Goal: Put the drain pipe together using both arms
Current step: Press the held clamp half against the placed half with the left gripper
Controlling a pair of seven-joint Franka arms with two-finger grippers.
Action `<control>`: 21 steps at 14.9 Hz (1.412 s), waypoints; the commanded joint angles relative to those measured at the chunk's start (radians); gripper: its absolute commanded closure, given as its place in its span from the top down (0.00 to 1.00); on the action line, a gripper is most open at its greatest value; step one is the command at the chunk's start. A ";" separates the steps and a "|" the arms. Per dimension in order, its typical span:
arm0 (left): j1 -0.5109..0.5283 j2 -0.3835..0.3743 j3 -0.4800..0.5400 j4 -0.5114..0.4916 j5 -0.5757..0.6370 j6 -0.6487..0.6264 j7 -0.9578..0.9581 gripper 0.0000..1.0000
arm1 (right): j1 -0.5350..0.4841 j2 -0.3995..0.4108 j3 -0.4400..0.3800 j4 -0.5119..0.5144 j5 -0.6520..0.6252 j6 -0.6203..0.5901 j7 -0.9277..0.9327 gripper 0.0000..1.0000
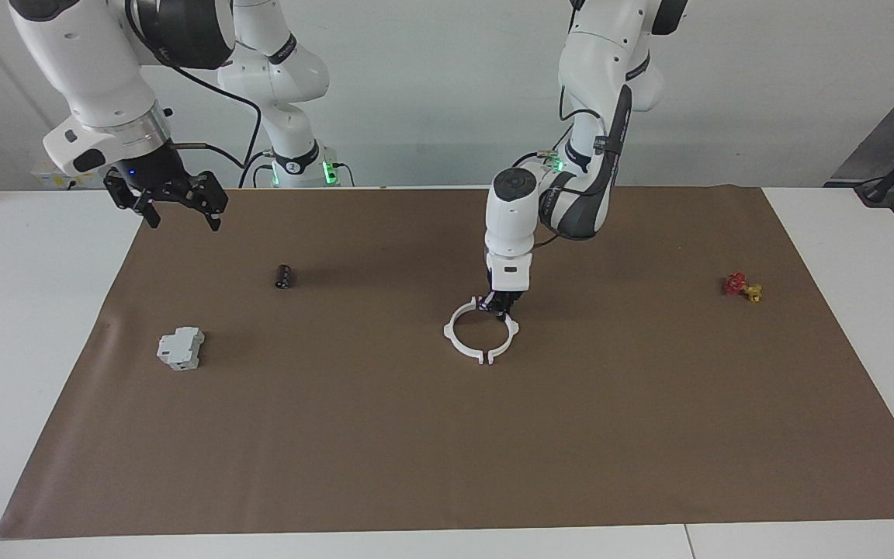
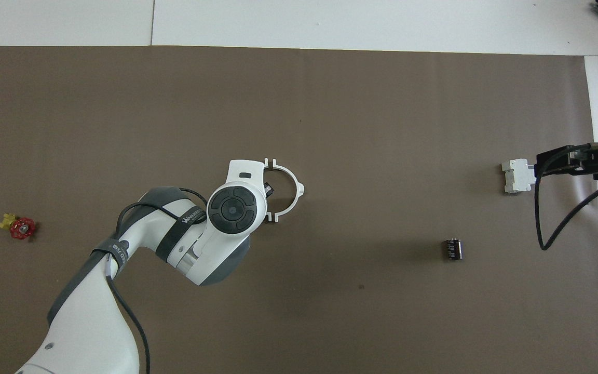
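From the facing view, the left gripper (image 1: 500, 309) is reaching down at the middle of the brown mat (image 1: 649, 435), fingertips pinched together on the rim of the drain pipe (image 1: 481, 332), at the part of the ring nearest the robots. A small gap is showing between the tabs at the ring's edge farthest from the robots, so the halves are not looking fully mated. My worry is that a sideways tug from this one-point pinch could be spreading that gap or dragging one arc off the other, since nothing is steadying the second half. The right gripper (image 1: 175, 203) is hanging with fingers spread, holding nothing, over the mat's edge at the right arm's end, waiting. The black cylinder (image 1: 283, 276) and grey-white block (image 1: 181, 348) are lying well apart from the ring.

From overhead, the left arm's wrist is covering one arc; the other arc of the drain pipe (image 2: 293, 188) is showing, with its slit open. The right gripper (image 2: 563, 161) is over the block (image 2: 517, 176).
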 commanded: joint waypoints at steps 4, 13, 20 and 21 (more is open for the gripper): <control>-0.021 0.027 0.019 0.047 0.029 -0.035 -0.026 0.00 | -0.005 -0.010 0.004 -0.004 -0.007 -0.012 0.004 1.00; -0.024 0.032 0.019 0.053 0.029 -0.038 -0.028 0.00 | -0.005 -0.010 0.004 -0.004 -0.007 -0.012 0.004 1.00; -0.028 0.032 0.019 0.052 0.029 -0.037 -0.028 0.00 | -0.005 -0.010 0.004 -0.004 -0.007 -0.011 0.004 1.00; -0.028 0.032 0.019 0.052 0.030 -0.037 -0.028 0.00 | -0.005 -0.010 0.004 -0.004 -0.007 -0.011 0.004 1.00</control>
